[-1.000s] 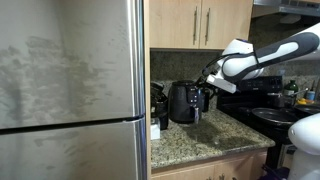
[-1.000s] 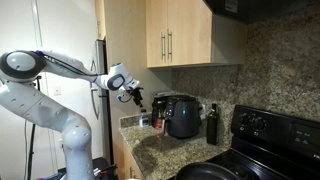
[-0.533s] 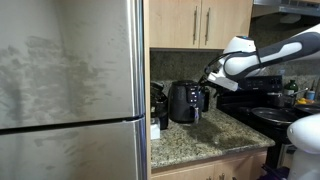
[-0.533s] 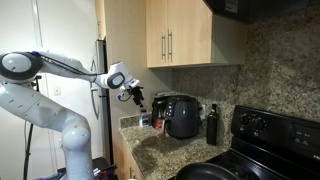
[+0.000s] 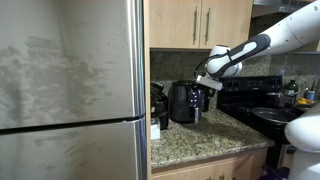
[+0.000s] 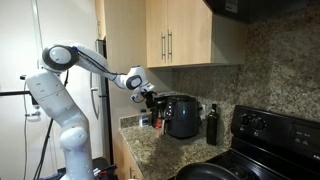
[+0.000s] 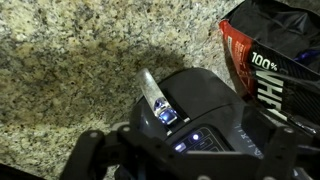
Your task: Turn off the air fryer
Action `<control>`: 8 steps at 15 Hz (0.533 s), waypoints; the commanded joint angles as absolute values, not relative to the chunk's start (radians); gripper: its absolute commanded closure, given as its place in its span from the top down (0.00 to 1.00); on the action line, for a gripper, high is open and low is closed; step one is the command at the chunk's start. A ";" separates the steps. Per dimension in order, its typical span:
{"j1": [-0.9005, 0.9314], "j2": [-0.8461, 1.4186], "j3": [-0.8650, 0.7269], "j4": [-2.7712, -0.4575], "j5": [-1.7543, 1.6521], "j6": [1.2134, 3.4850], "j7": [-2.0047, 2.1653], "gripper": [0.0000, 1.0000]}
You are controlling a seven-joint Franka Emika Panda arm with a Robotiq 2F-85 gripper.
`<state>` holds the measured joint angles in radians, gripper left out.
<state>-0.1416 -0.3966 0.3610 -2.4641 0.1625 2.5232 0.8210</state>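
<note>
The air fryer is a squat glossy black appliance on the granite counter, seen in both exterior views. In the wrist view its front fills the lower middle, with a silver-trimmed handle and small lit panel lights. My gripper hovers just in front of the fryer's upper part, also seen in an exterior view. In the wrist view its dark fingers lie close to the lit panel and are open and empty. I cannot tell whether they touch the panel.
A steel fridge stands beside the counter. A black stove is on the other side, a dark bottle between it and the fryer. Small dark items and a red-black bag sit next to the fryer. Cabinets hang above.
The arm has moved the gripper a little across and down, to just in front of the air fryer's upper part. The fryer has not moved.
</note>
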 commanded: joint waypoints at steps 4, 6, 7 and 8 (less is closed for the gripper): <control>-0.118 -0.283 0.339 -2.451 -0.001 2.671 0.852 1.00; -0.123 -0.232 0.347 -2.447 -0.077 2.755 0.877 1.00; -0.125 -0.201 0.350 -2.442 -0.114 2.789 0.895 1.00; -0.128 -0.179 0.351 -2.437 -0.152 2.819 0.927 1.00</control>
